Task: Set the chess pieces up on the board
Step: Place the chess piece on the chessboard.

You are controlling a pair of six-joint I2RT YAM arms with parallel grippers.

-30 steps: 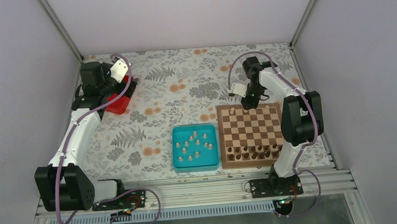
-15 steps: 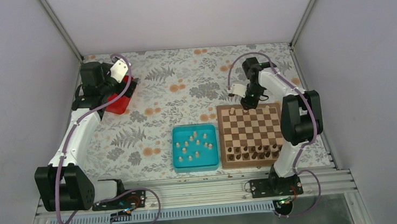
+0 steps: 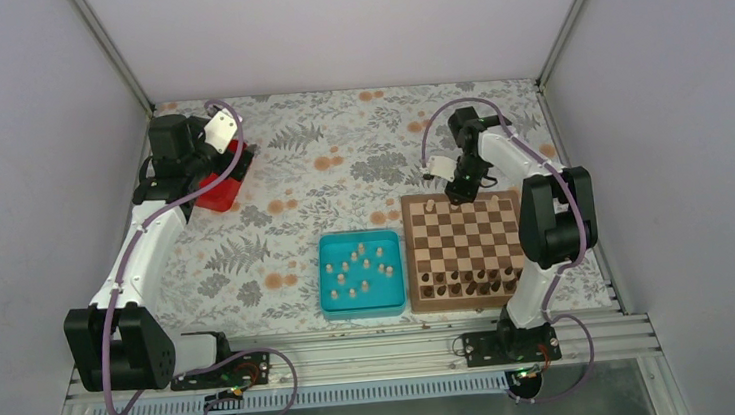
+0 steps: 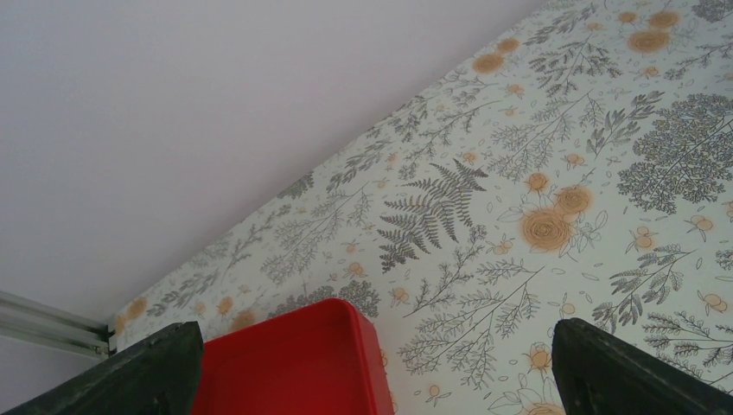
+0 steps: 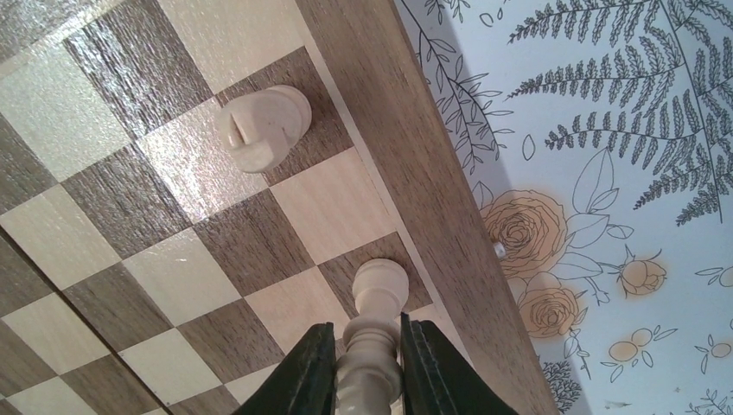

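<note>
White arm links (image 3: 141,249), black joint housings (image 3: 119,340) — purple cables (image 3: 109,391) looped alongside, black end effector fingers (image 5: 313,372).

Light/dark brown checks on board (image 3: 467,240); pale beige on chess pieces (image 5: 262,127); teal on tray (image 3: 362,310) at 9 o'clock of board; red on box (image 3: 217,193); grey-fern, orange-rose print on white tablecloth (image 3: 339,160).

A laboratory test cell is suggested: plain pale walls (image 3: 347,19) are framed by aluminium rails (image 3: 356,354) around a floral-covered table (image 3: 339,160).

Right pincer (image 5: 367,363) grips pale piece (image 5: 379,290) over board (image 5: 259,251)
</note>
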